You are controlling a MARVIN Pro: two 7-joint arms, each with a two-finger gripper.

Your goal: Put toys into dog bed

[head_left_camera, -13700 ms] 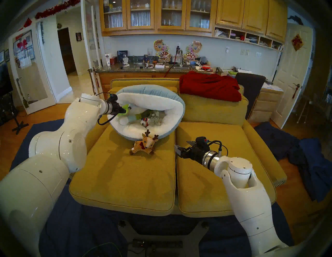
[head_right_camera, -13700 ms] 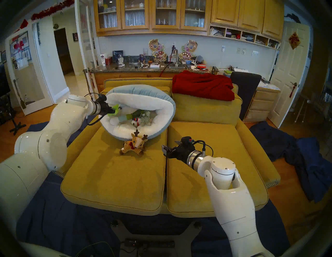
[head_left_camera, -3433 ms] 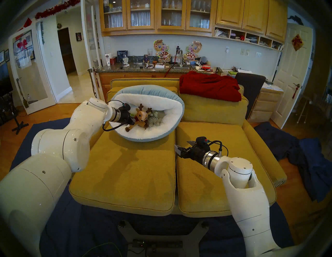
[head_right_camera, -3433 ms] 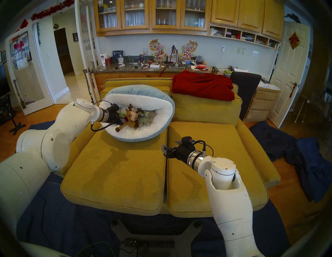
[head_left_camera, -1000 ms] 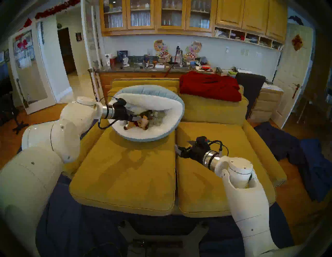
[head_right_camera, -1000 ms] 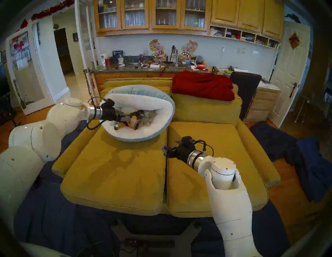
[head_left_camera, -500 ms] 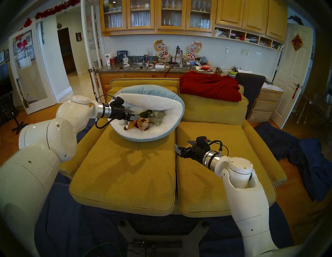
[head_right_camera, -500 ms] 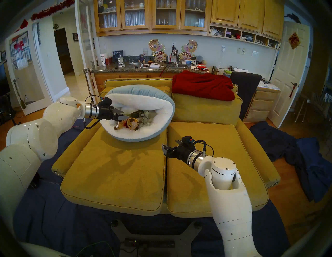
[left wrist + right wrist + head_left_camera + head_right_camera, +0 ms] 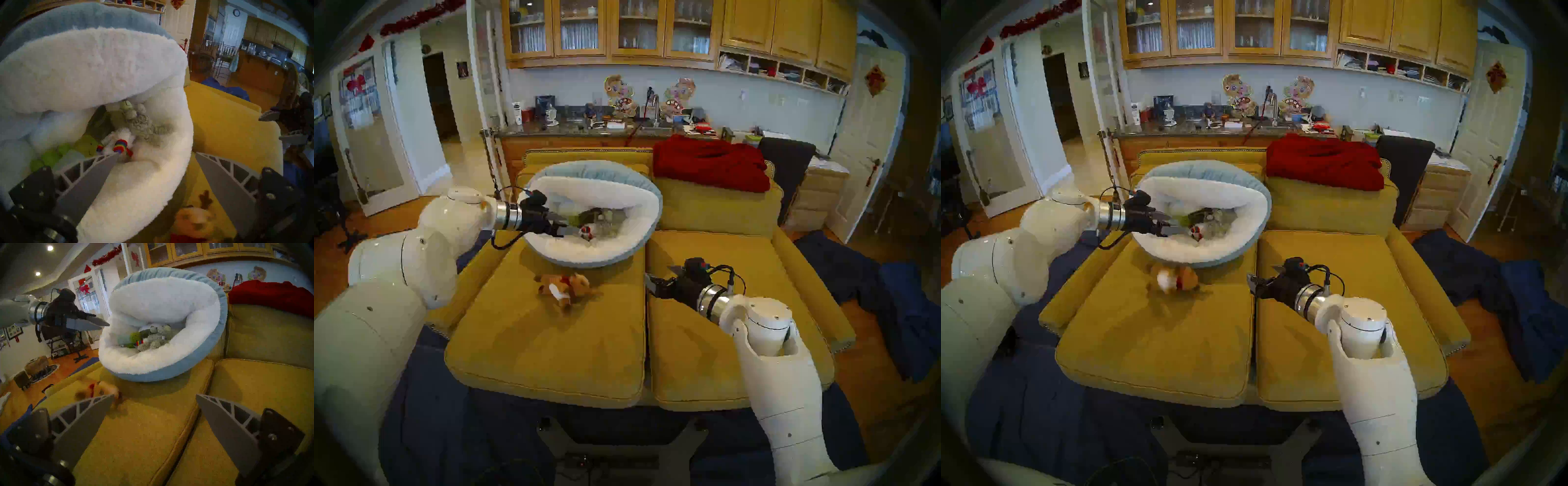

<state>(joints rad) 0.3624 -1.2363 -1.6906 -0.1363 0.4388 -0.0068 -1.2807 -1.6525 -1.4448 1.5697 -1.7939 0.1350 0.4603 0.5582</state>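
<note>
Reindeer (image 9: 563, 288) is lying on your sofa (image 9: 551, 339) outside dog bed (image 9: 602, 253) | left gripper (image 9: 566, 225) is hanging released | right gripper (image 9: 648, 278) is hanging released

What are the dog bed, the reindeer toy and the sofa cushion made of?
Dog bed: fluffy white pile inside, smooth matte light blue fabric outside; soft, its rim slumps over.
Reindeer toy: blurred, looks like tan plush with white belly fur, red at the neck and brown antlers.
Sofa cushion: mustard woven upholstery, fine-grained and matte, with piped edges; padded, it dents and creases.
</note>
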